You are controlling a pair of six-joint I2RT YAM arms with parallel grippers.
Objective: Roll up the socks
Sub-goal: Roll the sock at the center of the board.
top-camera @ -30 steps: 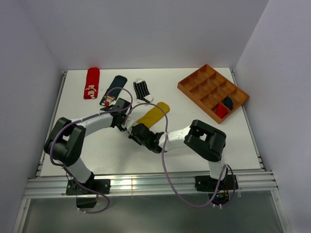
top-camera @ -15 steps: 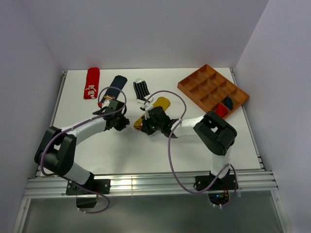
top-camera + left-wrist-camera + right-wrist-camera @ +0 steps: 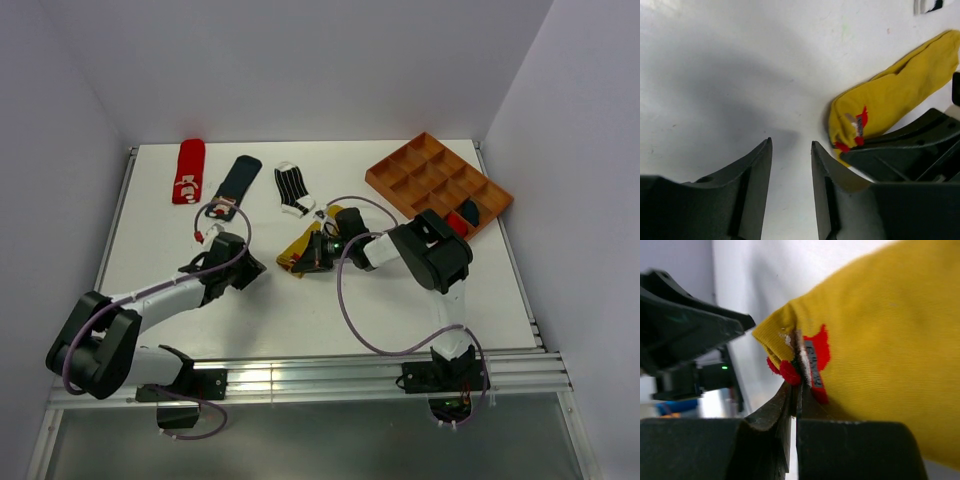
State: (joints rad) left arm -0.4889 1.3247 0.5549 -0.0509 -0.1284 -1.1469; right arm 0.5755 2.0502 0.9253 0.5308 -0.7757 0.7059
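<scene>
Firmly, the right gripper (image 3: 794, 387) pinches one end of a mustard-yellow fabric sock (image 3: 880, 330); the left gripper (image 3: 790, 147), jaws spread and empty, sits just beside it

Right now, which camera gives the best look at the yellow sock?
The left wrist view: the yellow sock lies nearly whole there, red-marked end included. The right wrist view shows only that end, close up, pinched by the right gripper. The top view shows it small, partly hidden by that gripper.

Mustard-yellow sock (image 3: 900, 95), red mark (image 3: 861, 116)
</scene>
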